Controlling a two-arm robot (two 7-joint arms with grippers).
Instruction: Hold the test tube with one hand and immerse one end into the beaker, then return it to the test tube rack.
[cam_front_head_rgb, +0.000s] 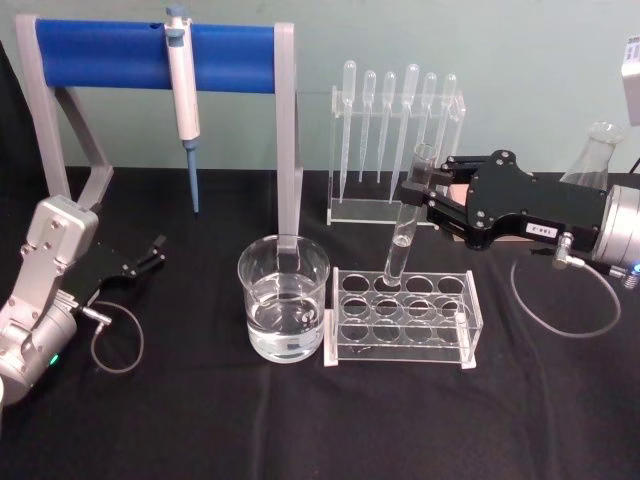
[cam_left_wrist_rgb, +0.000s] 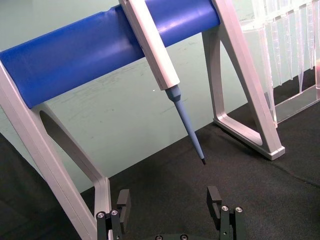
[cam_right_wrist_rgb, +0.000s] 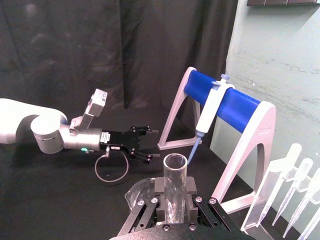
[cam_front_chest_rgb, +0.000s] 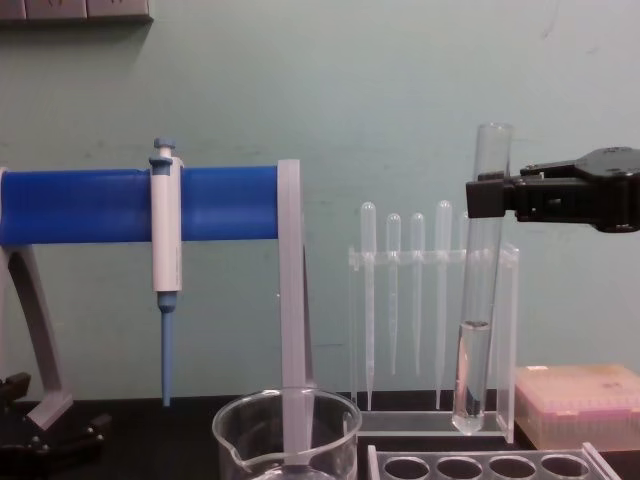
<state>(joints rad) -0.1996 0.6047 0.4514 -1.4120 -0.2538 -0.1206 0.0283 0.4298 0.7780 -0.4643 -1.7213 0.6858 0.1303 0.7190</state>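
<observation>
Four feeds, how they sit.
Head cam: high, tilted down, I get the whole table (cam_front_head_rgb: 200, 420). Chest cam: low, level, close, facing the back wall (cam_front_chest_rgb: 400, 100). Both share the test tube (cam_front_head_rgb: 403, 232), beaker (cam_front_head_rgb: 284, 325) and blue-bar stand (cam_front_head_rgb: 110, 50). Left wrist sits near that stand, looking up at it; right wrist looks past the tube's mouth across to the left gripper (cam_right_wrist_rgb: 152, 144).

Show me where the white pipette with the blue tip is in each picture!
Head: pipette hangs upper left on the blue bar.
Left wrist: pipette slants across the bar, beyond the left pincer.
Right wrist: pipette on the bar, behind the tube.
Chest: pipette at left.
Landmark: blue bar.
</observation>
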